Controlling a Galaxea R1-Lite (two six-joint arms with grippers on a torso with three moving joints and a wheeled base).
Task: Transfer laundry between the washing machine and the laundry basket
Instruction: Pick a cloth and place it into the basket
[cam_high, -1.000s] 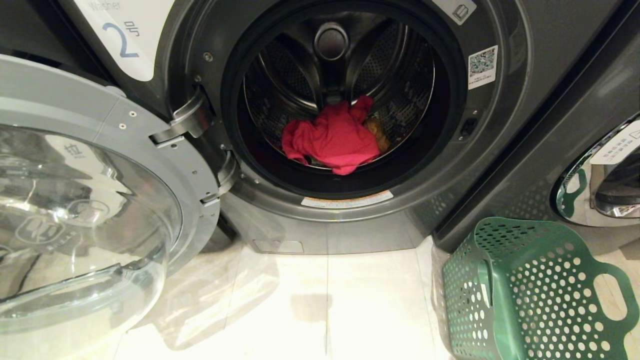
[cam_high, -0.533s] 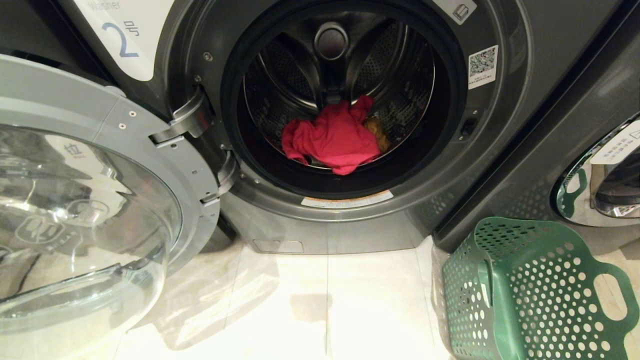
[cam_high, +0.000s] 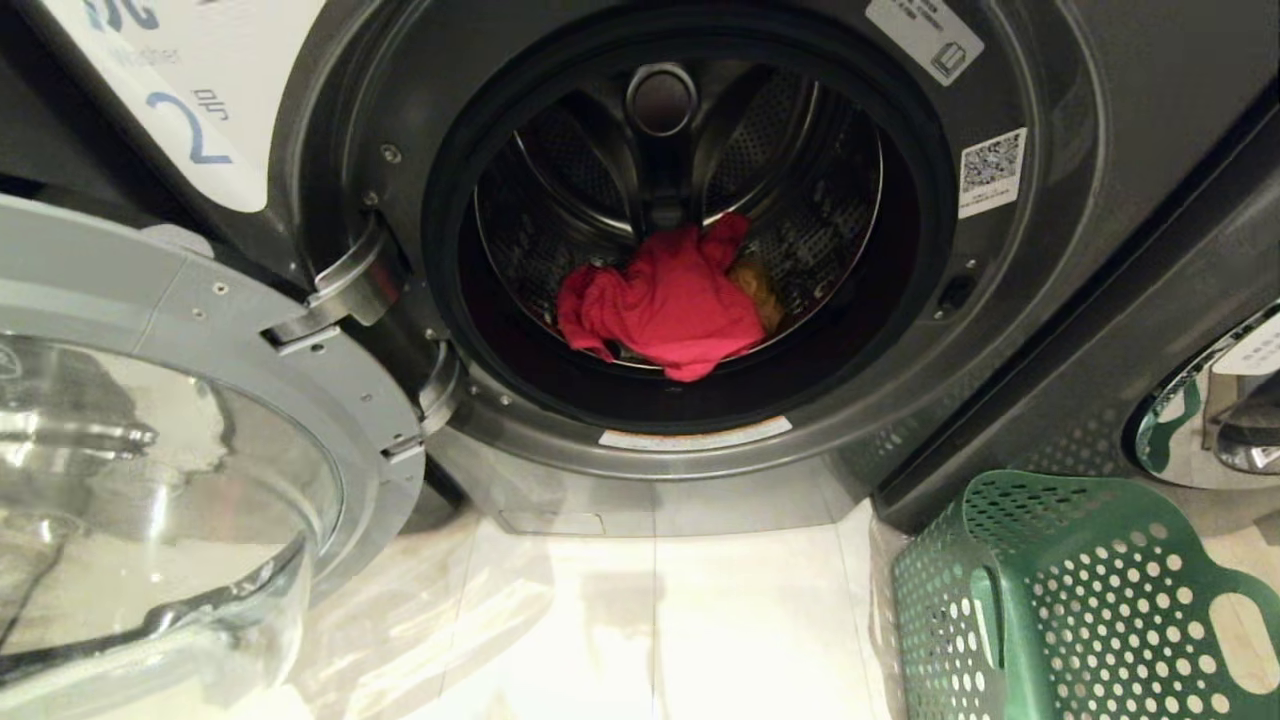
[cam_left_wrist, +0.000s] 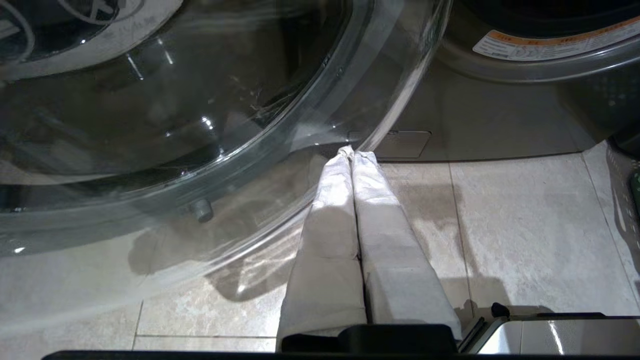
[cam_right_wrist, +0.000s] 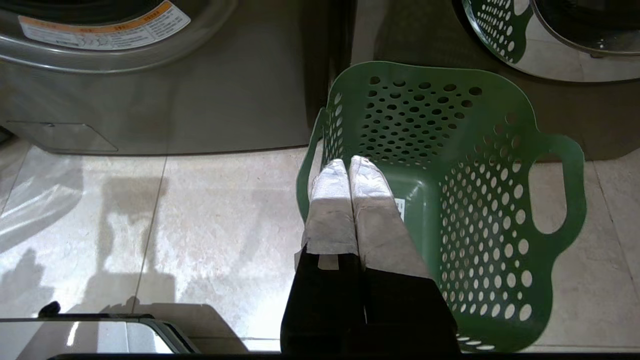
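With both the left gripper (cam_left_wrist: 352, 151) and right gripper (cam_right_wrist: 348, 161) closed and empty, the red-pink garment (cam_high: 665, 305) lay in washer 2's drum (cam_high: 800, 230), so reaching deep, then carrying to the empty green basket (cam_right_wrist: 505, 100), seemed wise.

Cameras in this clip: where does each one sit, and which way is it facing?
Head view: high on the robot, looking forward and down into the open washing machine at the red-pink garment; no arm shows.
Left wrist view: behind the shut left gripper, facing the floor and the open glass door.
Right wrist view: behind the shut right gripper, over the empty laundry basket.
Shared: all three show the washer's orange-edged label.
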